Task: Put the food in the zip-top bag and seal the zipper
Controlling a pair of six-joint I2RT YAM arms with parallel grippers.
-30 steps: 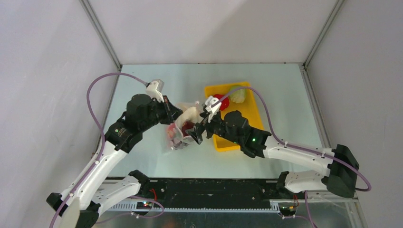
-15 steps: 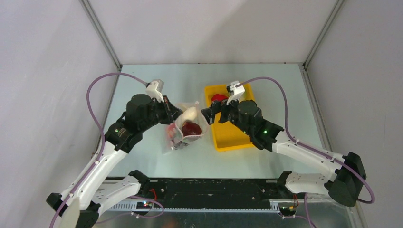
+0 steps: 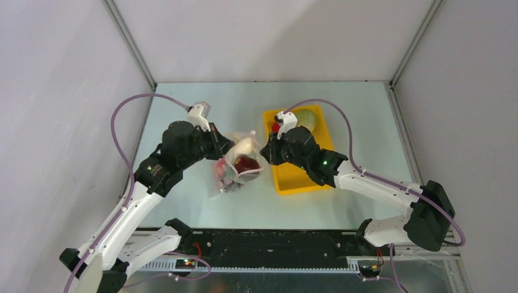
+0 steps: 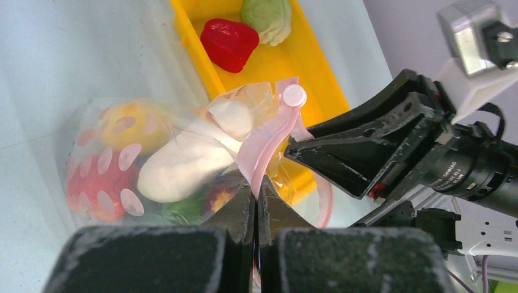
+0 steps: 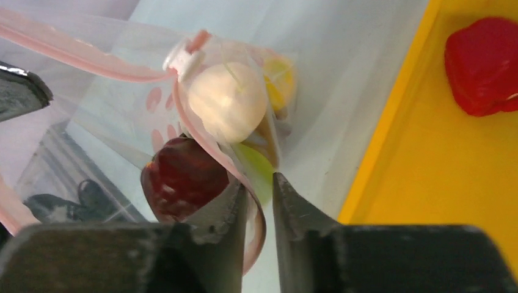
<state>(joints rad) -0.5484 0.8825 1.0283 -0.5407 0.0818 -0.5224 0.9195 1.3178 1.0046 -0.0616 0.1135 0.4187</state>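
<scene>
Pale green table (image 3: 183, 110) enclosed by plain grey walls (image 3: 275, 36).

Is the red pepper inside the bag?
No, the red pepper lies in the yellow tray, next to the cabbage.

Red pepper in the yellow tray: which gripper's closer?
Right. The right gripper sits at the zip-top bag's tray-side edge, beside the yellow tray holding the red pepper. The left gripper pinches the zipper farther from the tray.
</scene>
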